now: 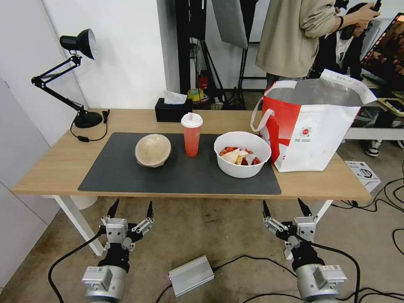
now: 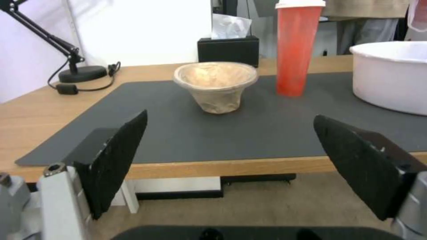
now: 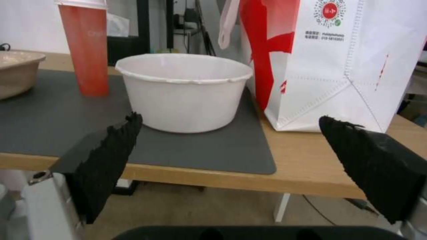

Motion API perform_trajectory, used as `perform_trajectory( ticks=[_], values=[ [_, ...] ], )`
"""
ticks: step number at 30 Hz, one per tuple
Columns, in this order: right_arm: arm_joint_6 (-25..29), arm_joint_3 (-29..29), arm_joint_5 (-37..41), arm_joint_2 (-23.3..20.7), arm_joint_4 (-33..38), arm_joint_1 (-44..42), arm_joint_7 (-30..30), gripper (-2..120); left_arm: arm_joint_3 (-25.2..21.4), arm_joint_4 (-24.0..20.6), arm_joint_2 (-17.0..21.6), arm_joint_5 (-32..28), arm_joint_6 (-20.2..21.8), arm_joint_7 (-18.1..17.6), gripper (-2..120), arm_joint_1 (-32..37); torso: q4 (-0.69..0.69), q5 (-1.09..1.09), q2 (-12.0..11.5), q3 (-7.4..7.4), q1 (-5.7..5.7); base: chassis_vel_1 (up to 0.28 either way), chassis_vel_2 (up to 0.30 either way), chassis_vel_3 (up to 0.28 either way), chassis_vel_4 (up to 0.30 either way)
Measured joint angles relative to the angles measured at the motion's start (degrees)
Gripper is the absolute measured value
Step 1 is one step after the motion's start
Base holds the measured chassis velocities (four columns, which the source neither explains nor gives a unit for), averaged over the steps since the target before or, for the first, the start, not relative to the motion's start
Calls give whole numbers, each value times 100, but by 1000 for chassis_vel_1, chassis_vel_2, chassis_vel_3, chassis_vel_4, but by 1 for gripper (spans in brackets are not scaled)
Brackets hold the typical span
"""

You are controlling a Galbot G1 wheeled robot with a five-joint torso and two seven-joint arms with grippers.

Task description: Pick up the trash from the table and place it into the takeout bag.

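Table (image 1: 63, 168), trash, both grippers apart

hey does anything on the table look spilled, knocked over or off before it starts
Nothing spilled. The cup, beige bowl and white bowl stand upright on the mat. The beige bowl's wall looks crumpled in the left wrist view. The bag stands open beside the white bowl. Both grippers, left and right, are open in front of the table edge.

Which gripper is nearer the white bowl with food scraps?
Right. The right gripper is held in front of the table edge, nearly in front of the white bowl; the left gripper is off toward the beige bowl.
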Motion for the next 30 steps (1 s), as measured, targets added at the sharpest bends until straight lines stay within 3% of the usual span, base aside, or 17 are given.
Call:
perform_trajectory(
  ticks=[13,16,17,21,25,30],
  values=[
    [1,1,2,-17,-37,13,4,100,1,22,-24,12,-64,-2,100,10,0,0,0,0,0,0,0,0,0],
    [143,9,65,-220,-423,228,86,100,40,187,-212,116,-599,-30,100,106,-1,0,0,0,0,0,0,0,0],
    [143,9,65,-220,-423,228,86,100,40,187,-212,116,-599,-30,100,106,-1,0,0,0,0,0,0,0,0],
    [493,69,264,-705,-1278,716,272,100,101,451,-509,276,-1447,-82,100,255,4,5,-2,1,0,0,0,0,0],
    [599,154,399,-889,-1207,734,264,100,34,205,-522,-42,-1727,136,100,448,-1,5,-1,0,1,0,0,0,0],
    [585,212,470,-974,-879,624,234,100,-19,-139,-499,-98,-1753,221,100,625,0,1,0,0,1,0,0,0,0]
  ],
)
